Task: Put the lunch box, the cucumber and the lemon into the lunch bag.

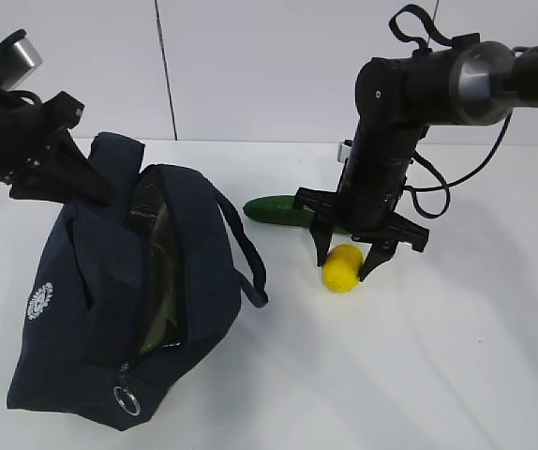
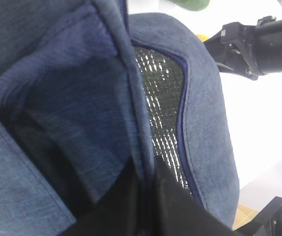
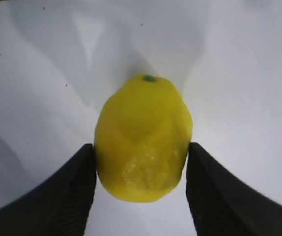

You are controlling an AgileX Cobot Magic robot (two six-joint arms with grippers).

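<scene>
Right gripper (image 1: pixel 351 267) clasps the lemon (image 1: pixel 341 268) on the table (image 1: pixel 456 356), right of the lunch bag (image 1: pixel 110 319); left gripper (image 1: pixel 63 169), closed, pinches the bag's rim; the round lemon may slip when lifted.

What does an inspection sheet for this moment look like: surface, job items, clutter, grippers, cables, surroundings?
Surface: white table, bare where visible.
Lunch bag: dark navy, unzipped, mouth gaping, silver lining showing.
Lunch box: greenish flat shape inside the bag, probably it; not certain.
Lemon: on the table, between the right gripper's fingers.
Cucumber: on the table behind the lemon, partly hidden by the gripper.
Clutter: nothing seen.
Left gripper: shut at the bag's top edge, apparently pinching fabric.
Right gripper: fingers flank the lemon, pads at or very near its sides; firm grip not clear.
Cables: black leads loop around the right arm, off the table.
Surroundings: pale panelled wall.
</scene>
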